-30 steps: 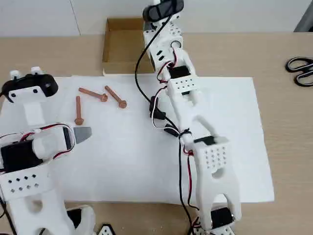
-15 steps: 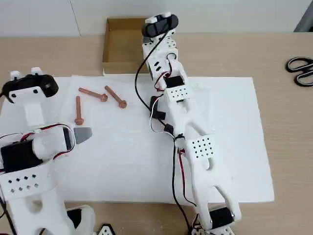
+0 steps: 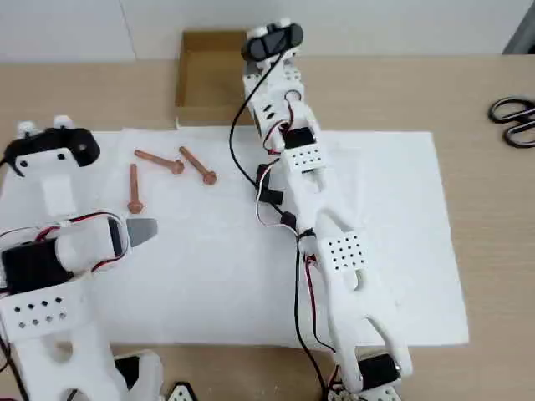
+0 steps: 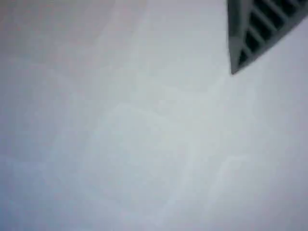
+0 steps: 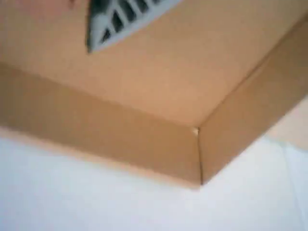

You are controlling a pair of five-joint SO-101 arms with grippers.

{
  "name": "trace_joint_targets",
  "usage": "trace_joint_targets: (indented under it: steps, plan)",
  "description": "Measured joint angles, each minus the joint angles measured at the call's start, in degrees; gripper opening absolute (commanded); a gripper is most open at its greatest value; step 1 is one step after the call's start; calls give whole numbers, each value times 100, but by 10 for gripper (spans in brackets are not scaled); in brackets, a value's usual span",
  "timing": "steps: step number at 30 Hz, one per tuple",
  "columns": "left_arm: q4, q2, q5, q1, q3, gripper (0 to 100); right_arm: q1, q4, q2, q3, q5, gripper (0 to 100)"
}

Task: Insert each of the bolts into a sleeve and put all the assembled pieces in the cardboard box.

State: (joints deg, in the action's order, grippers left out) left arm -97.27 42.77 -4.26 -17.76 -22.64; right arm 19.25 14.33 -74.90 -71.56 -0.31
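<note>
Three reddish-brown bolts lie on the white paper sheet (image 3: 209,276): one (image 3: 159,160) and another (image 3: 198,165) side by side, the third (image 3: 134,188) just in front of them. The cardboard box (image 3: 209,79) stands past the sheet's far edge. My right gripper (image 3: 266,58) hangs over the box's right side at the end of the outstretched arm. In the right wrist view the box's inner corner (image 5: 197,134) lies close below. My left gripper (image 3: 142,230) hovers low over the paper (image 4: 144,144), a little in front of the third bolt.
Scissors (image 3: 514,121) lie on the wooden table at the far right. The right arm and its cables (image 3: 288,221) stretch across the middle of the sheet. The left arm's base (image 3: 50,150) stands in front of the sheet's near edge, at the left.
The right arm has swung slightly left and drawn its wrist back from beyond the box's far edge to over the box. The left arm and the bolts have not moved.
</note>
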Motion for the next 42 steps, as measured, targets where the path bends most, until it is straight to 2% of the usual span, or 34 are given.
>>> trace_joint_targets:
  steps: [5, 12, 16, 26, 42]
  plan:
    - [0, 0, 0, 0, 0, 321, 0, 185, 9, -527, 0, 152]
    - [0, 0, 0, 0, 0, 321, 0, 1433, 18, -2004, 0, 152]
    - [0, 0, 18, 0, 0, 321, -18, 1987, 290, -2198, 0, 152]
    - [0, 0, 114, 0, 0, 321, -97, 4211, 2822, -2268, 0, 151]
    - [-167, 0, 141, 0, 0, 321, -264, 8018, 5635, -2330, 0, 151]
